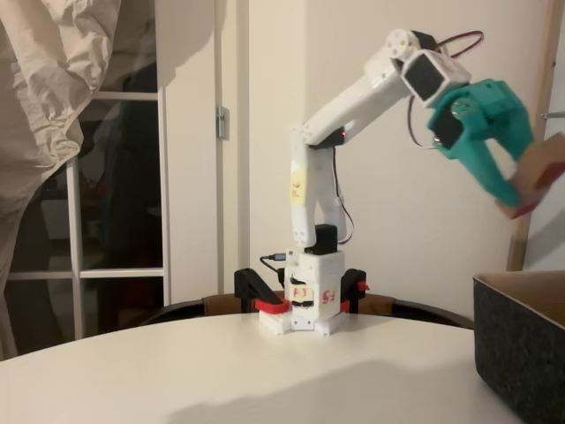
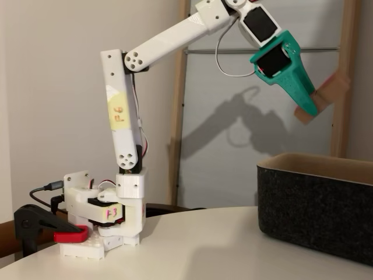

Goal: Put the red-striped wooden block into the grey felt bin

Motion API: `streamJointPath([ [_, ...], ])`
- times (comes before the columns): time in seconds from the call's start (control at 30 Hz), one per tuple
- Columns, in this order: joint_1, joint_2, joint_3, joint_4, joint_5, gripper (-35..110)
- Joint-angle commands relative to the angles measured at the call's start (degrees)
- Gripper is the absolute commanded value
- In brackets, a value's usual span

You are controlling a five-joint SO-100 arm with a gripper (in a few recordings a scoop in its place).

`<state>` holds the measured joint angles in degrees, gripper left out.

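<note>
**Block held high above the bin**

The teal gripper (image 2: 308,104) is clamped on the wooden block (image 2: 327,93), held aloft above the grey felt bin (image 2: 315,210) at the table's right edge. Released off-centre, the tilted block could strike the bin's rim and bounce onto the table (image 2: 192,245).

Bin (image 2: 315,204) coarse matt felt; hand (image 2: 307,105) smooth teal plastic; block (image 2: 326,96) bare wood; table (image 2: 204,245) smooth, matt
</note>
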<state>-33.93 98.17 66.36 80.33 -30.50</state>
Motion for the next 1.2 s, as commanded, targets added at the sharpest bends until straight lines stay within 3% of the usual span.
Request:
streamJointPath([
  [0.0, -2.72, -1.32, -1.85, -1.85, -2.2, 4],
  [0.87, -0.79, -30.67, -17.75, -5.01, -7.38, 3],
  [1.17, -1.32, -31.55, -17.67, -2.64, -8.35, 18],
])
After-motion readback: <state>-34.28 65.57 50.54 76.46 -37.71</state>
